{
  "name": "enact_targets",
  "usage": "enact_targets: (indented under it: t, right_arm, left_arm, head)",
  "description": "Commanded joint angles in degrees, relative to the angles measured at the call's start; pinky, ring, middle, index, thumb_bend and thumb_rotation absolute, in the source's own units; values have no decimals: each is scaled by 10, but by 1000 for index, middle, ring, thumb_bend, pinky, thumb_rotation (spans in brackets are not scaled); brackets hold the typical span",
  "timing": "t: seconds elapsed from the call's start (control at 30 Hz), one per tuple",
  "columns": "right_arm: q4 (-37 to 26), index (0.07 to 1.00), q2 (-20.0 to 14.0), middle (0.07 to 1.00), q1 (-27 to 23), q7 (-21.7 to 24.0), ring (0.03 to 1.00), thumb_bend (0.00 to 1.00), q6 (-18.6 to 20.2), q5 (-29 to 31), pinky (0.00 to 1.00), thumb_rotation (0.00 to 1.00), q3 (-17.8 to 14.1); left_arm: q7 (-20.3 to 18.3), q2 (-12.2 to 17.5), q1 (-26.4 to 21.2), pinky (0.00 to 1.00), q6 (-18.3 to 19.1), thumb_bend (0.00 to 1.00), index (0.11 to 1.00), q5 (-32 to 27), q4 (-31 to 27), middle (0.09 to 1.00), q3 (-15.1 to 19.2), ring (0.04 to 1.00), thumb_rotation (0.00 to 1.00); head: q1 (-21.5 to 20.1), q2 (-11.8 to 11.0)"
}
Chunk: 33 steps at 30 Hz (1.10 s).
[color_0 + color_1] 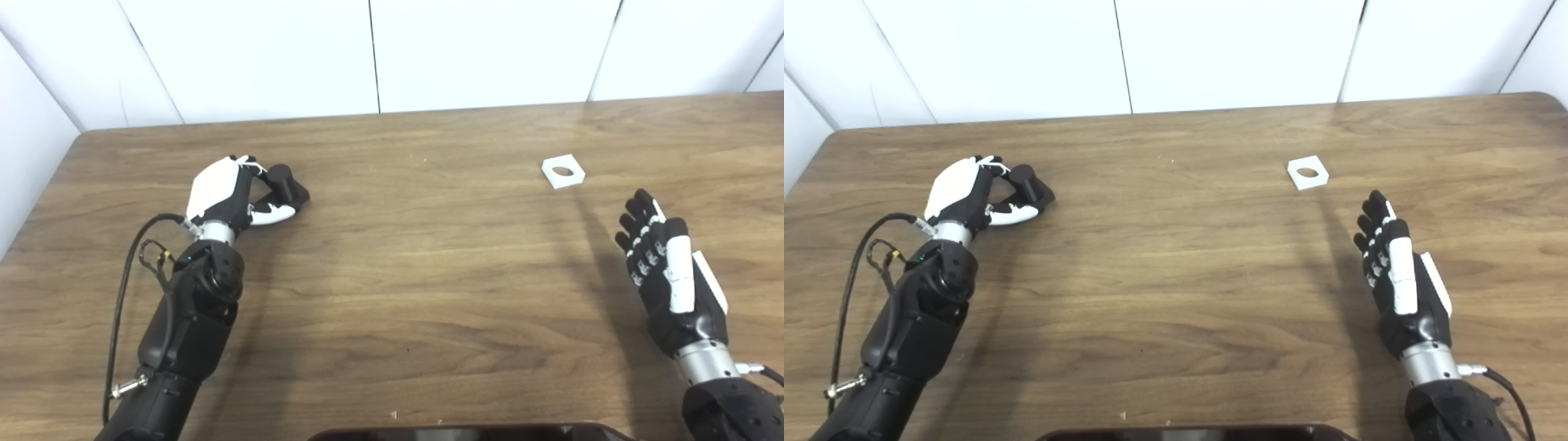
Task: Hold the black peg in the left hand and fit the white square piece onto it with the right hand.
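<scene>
our left hand (229, 193) curls its fingers around the black peg (286, 185) on the table (416, 275). our right hand (664, 269) hovers with fingers straight and empty, near the white square piece (563, 171). we see no readable writing.

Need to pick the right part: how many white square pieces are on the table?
1. The white square piece lies flat on the table, far right side, just beyond the open right hand.
</scene>
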Motion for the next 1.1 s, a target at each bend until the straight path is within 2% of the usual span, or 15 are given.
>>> enact_targets:
  t: [0.0,0.57,0.73,0.87,1.07]
  right_arm:
    - [-27,1000,-1,1000,-9,-1,1000,599,-15,7,1000,1000,-7]
    - [-32,1000,-2,1000,-11,-2,1000,596,-11,4,1000,1000,-10]
    - [-32,1000,-2,1000,-10,-1,1000,593,-13,5,1000,1000,-9]
    - [-31,1000,0,1000,-10,-3,1000,586,-12,3,1000,1000,-8]
    - [-33,1000,3,1000,-12,-7,1000,592,-3,0,1000,1000,-4]
  left_arm:
    - [20,10,-22,1000,-8,514,491,0,-18,928,7,1000,84]
    - [27,7,-18,1000,-15,509,484,-17,-21,920,8,1000,73]
    - [2,3,-11,1000,9,508,487,-30,-41,928,8,1000,77]
    - [-35,2,0,1000,32,505,490,-43,-80,935,4,1000,79]
    - [-71,3,31,1000,39,504,492,-34,-141,929,-16,1000,82]
  head:
    - [1,0]
    - [0,3]
    - [-3,4]
    - [-3,6]
    - [-5,7]
